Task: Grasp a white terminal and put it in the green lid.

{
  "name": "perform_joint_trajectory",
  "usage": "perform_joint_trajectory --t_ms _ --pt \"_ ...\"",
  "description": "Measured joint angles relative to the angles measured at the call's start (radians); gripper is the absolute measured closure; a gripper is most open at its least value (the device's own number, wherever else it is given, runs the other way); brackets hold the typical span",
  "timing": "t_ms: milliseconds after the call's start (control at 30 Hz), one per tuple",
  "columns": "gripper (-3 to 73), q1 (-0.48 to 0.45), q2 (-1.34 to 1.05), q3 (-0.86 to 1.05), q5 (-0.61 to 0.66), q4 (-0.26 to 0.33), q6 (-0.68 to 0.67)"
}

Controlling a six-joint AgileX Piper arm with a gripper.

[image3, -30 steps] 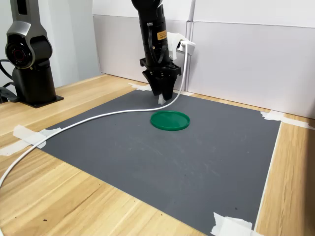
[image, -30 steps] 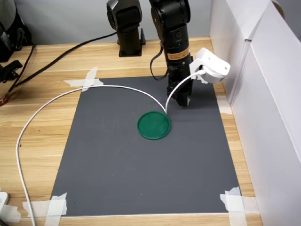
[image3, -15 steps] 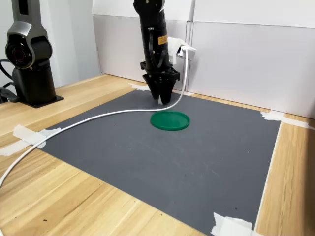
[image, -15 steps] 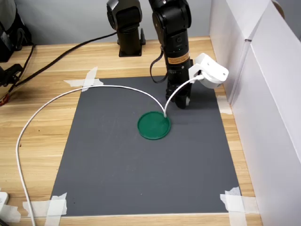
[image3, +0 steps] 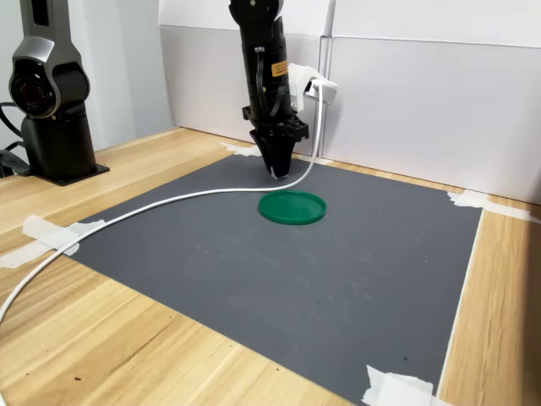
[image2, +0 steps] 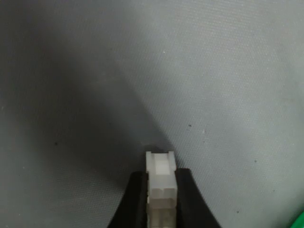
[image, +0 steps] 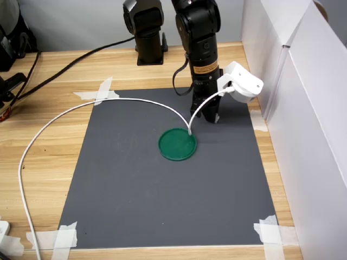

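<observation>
In the wrist view the white terminal (image2: 160,170), a tiny ridged whitish block, sits pinched between the two black fingers of my gripper (image2: 160,186), close over the dark grey mat. In both exterior views the gripper (image: 211,118) (image3: 277,172) points straight down at the mat, just behind the green lid (image: 177,144) (image3: 292,207) in the second exterior view and to its upper right in the first exterior view. The lid is a flat round dark-green disc with nothing in it. A sliver of the lid (image2: 299,222) shows in the wrist view.
The grey mat (image: 135,184) is taped to a wooden table. A white cable (image: 65,116) curves across it from the white camera housing (image: 242,82) on the wrist. A second black arm base (image: 145,30) stands behind. White panels (image: 303,119) wall the first exterior view's right.
The gripper's fingers have drawn together from spread apart to shut on the white terminal. The arm has shifted slightly and stays low over the mat.
</observation>
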Motion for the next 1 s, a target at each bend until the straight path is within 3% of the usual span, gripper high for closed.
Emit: perform_joint_trajectory --t_ms 367,733,1000 --pt "60.3 -0.013 -0.103 -0.025 0.078 -0.041 0.049" --pt "60.3 -0.186 -0.114 -0.222 0.239 -0.048 0.041" --pt "60.3 -0.260 -0.057 -0.256 0.278 -0.096 0.026"
